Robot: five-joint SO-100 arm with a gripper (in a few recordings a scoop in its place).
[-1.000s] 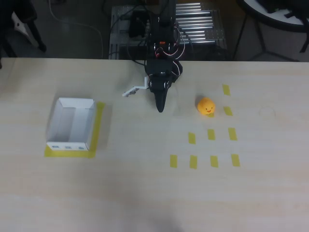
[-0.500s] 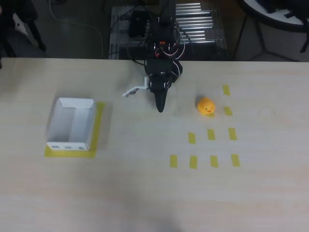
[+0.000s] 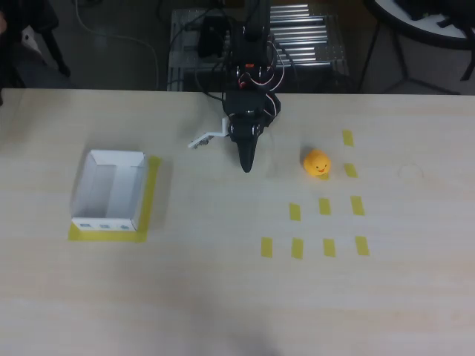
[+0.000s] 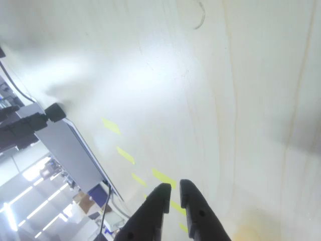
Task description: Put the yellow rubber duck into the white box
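Overhead view: nothing has moved over the last second. The black arm sits at the far edge of the bench [image 3: 223, 297] exactly as it did a moment ago, its pincer [image 3: 246, 165] pointing down the picture with the tips resting over bare wood near the middle. The yellow rubber duck [image 3: 317, 162] lies to the right of the pincer, apart from it and untouched, in the same spot as before, next to the uppermost of the yellow tape marks [image 3: 326, 206]. The white box [image 3: 109, 190] stands well away on the left, on its own yellow tape outline, empty. A person's dark clothing at the top left corner has shifted a little, but that has no bearing on the work. The stillness suggests the task has not really begun: the approach to the duck is still to come, and the pincer would have to swing right and open before it can take hold.

Wrist view: the two dark fingers [image 4: 150, 213] stand nearly together, a thin gap between the tips, with nothing held between them. Beyond them is pale bench surface under strong glare and a row of yellow tape marks running off toward the bench edge.
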